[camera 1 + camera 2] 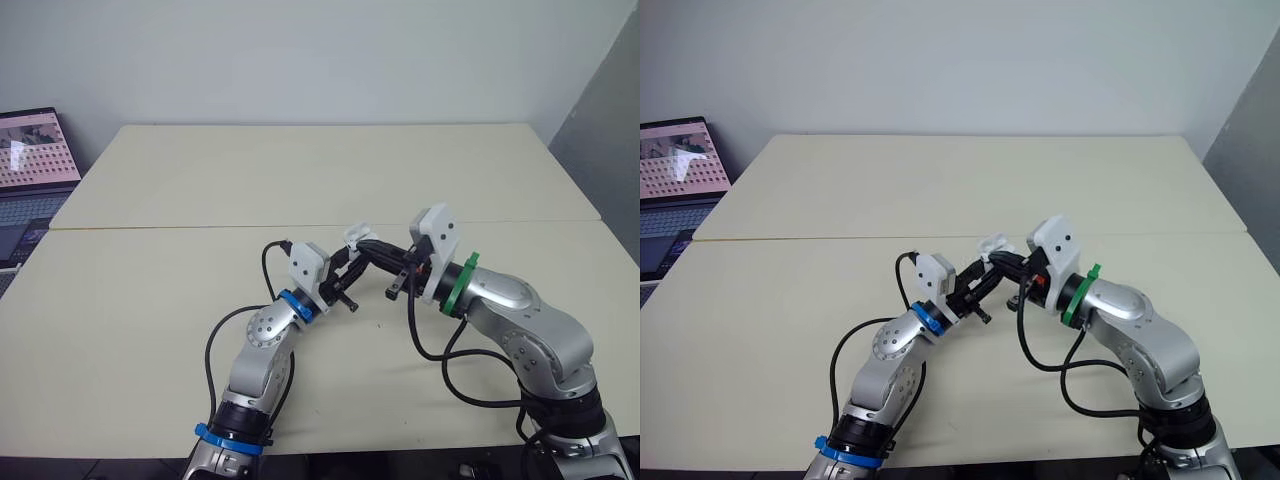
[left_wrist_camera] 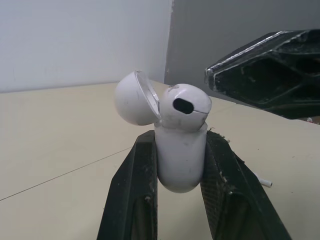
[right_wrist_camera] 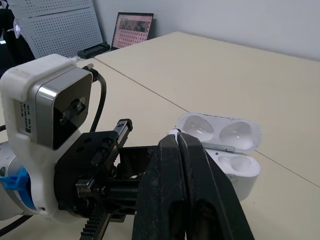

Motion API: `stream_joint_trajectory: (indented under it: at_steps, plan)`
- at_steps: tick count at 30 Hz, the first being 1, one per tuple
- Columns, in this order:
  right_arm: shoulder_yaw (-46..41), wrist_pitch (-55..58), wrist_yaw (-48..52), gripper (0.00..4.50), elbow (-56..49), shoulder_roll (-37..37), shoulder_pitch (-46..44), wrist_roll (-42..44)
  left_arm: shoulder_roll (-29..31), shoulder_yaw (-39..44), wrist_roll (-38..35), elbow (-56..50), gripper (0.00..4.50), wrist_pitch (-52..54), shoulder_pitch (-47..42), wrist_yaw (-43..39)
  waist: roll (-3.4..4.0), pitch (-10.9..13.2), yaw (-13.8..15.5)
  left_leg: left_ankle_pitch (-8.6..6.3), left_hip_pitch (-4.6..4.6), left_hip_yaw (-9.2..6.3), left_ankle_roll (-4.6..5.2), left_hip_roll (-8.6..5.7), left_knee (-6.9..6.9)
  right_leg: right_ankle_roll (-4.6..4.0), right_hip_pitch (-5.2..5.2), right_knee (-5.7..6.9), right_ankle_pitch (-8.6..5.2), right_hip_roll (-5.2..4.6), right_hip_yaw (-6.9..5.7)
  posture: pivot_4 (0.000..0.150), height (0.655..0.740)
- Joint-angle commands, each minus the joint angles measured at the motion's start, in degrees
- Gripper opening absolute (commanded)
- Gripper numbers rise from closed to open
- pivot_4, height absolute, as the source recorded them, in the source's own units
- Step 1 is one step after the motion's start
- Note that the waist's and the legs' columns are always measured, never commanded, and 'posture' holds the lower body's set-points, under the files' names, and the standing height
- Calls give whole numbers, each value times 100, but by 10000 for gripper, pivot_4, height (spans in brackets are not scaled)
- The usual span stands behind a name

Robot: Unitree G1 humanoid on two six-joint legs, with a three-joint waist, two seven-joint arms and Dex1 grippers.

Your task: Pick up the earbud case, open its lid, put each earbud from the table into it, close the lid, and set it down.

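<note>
Small white glossy earbud case point(image 3: 234, 167) is off the table, clamped upright at its lower half between the two fingers of the left gripper point(image 2: 180, 139), near the middle of the cream table point(image 1: 300, 180). Hinged lid point(image 2: 134, 98) is swung open. White earbud with a black oval opening point(image 2: 185, 106) sits in the case top. Right gripper point(image 3: 175, 141), fingers pressed together, has its tips just beside the case at 3 o'clock; can't tell if anything is pinched. Open laptop point(image 1: 35, 170) sits past the table's 9 o'clock edge.
</note>
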Motion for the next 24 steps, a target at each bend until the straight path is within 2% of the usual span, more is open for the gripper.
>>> stream_joint_trajectory:
  at_steps: [1, 8, 24]
  plan:
    - [-130, -152, 19, 342, -84, 26, -85, 3, -40, -53, -27, -287, 7541, -74, -7, -31, 0, 0, 0, 0, 0, 0, 0, 0, 0, 0, 0, 0, 0, 0, 0, 1500, 7400]
    - [-129, -58, 241, 342, -255, 17, -62, 302, -58, -63, -21, -267, 7541, -73, -27, -25, 0, 0, 0, 0, 0, 0, 0, 0, 0, 0, 0, 0, 0, 0, 0, 1500, 7400]
    - [193, 11, 75, 342, -127, 71, 27, -13, -56, -94, -47, -292, 7541, -67, -47, -25, 0, 0, 0, 0, 0, 0, 0, 0, 0, 0, 0, 0, 0, 0, 0, 1500, 7400]
